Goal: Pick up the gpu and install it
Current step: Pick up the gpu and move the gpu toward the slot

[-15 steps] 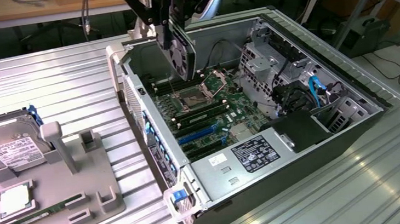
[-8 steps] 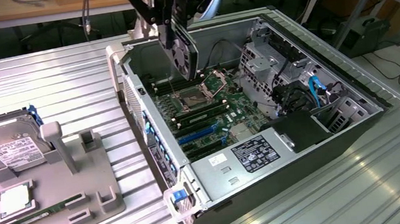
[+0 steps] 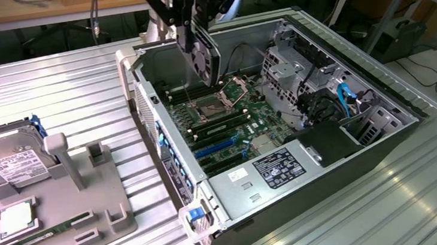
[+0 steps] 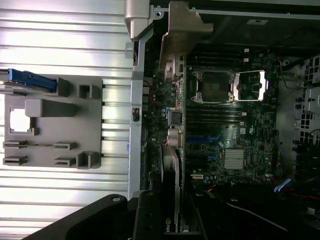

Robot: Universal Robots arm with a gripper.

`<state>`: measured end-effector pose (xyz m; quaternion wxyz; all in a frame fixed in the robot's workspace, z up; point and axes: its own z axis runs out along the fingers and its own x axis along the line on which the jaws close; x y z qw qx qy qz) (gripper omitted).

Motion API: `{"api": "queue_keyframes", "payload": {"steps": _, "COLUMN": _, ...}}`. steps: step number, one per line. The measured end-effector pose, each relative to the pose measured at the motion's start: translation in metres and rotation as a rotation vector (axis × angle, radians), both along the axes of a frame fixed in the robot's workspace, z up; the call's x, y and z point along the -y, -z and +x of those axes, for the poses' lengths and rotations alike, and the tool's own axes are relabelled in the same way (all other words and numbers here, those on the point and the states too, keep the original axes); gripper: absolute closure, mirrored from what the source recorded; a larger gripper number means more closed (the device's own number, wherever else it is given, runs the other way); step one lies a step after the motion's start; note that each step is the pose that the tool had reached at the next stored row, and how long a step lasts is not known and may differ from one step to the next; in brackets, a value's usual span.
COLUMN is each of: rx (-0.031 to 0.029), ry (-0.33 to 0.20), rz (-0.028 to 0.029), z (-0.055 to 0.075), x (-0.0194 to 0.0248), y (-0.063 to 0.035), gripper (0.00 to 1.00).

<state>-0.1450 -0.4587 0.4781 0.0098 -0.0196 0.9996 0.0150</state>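
A: Above the open computer case (image 3: pixel 323 208), what hangs there?

B: The gripper (image 3: pixel 195 28), its jaws clamped on the fan end of the graphics card (image 3: pixel 207 60). The card hangs clear of everything, over the case's motherboard (image 3: pixel 239 123).

A: Which way does it lie from the jaws?

B: Out sideways. Its long axis is near level, with the bracket end toward the case's far end in the exterior view.

A: And the blue slots (image 3: pixel 214 148)?

B: They sit toward the case's near end, beside its slotted wall (image 3: pixel 159 134). I judge the card well apart from them: higher, and off to one side.

A: The bracket (image 4: pixel 182 35)?

B: In the wrist view the pale strip is at the card's end away from the jaws, inward of that same wall of the case.

A: What can't you tell?

B: The card's contact edge is dark and lost against the board, so which slot it matches I cannot say. Where the jaws meet the card is hard to make out.
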Motion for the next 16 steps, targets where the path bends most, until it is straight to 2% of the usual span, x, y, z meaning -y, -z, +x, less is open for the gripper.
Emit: {"api": "queue_keyframes", "payload": {"steps": 16, "rx": 0.0, "ry": 0.0, "rz": 0.0001, "z": 0.0092, "x": 0.0, "y": 0.0, "gripper": 0.73}}
